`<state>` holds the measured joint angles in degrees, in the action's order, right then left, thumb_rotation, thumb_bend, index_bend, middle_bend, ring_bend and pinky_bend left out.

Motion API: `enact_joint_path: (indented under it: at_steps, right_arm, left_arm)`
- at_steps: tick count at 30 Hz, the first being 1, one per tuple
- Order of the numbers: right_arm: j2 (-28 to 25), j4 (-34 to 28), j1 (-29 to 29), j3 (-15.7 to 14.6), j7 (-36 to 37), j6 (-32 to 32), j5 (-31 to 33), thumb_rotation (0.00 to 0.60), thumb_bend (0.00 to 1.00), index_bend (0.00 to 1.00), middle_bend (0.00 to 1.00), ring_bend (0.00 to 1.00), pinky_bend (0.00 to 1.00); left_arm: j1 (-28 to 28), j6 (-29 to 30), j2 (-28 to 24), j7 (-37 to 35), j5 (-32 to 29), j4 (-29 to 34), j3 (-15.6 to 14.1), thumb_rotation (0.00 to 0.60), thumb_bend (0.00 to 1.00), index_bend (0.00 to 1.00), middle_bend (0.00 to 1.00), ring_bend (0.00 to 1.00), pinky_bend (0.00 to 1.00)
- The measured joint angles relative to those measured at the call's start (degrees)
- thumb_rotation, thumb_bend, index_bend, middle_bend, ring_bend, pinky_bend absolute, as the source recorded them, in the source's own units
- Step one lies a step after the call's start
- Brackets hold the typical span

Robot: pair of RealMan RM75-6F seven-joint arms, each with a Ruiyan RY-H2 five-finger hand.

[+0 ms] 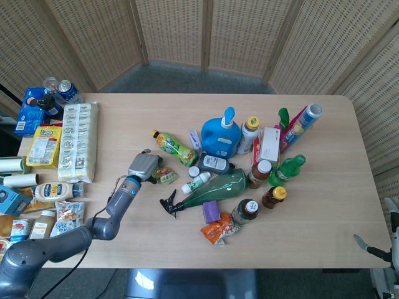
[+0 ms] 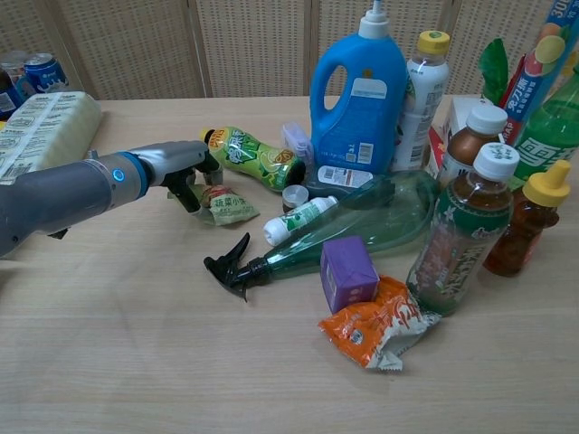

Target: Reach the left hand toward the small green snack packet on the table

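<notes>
Green snack packet [image 2: 226, 204] under left hand [image 2: 185, 170] | fingers closing on it

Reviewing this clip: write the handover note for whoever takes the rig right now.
Left robot hand: at the small green snack packet, fingers down over its near edge; whether it grips is unclear.
Right robot hand: barely visible at the head view's right edge, off the table, state unreadable.
Packet lies on the table, in front of the lying yellow-green bottle and beside the green spray bottle.
Done: the reach has arrived.
Left: confirm contact, nothing lifted yet.
</notes>
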<state>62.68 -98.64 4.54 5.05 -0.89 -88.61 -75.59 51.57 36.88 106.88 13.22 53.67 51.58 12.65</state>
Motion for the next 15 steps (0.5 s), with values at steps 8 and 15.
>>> enact_joint_path:
  at_steps: [8, 15]
  right_arm:
    - [0.37, 0.56, -0.33, 0.2, 0.45, 0.57, -0.37, 0.492, 0.04, 0.0, 0.0, 0.0, 0.0]
    - [1.91, 1.59, -1.87, 0.17, 0.99, 2.75, -1.46, 0.495, 0.04, 0.0, 0.0, 0.0, 0.0]
  left_arm:
    - [-2.31, 3.41, -2.7, -2.75, 1.12, 4.41, 0.7, 0.6, 0.33, 0.65, 0.64, 0.8, 0.27]
    - [-6.72, 8.91, -11.25, -6.96, 3.73, 17.64, 1.55, 0.6, 0.32, 0.64, 0.63, 0.79, 0.26]
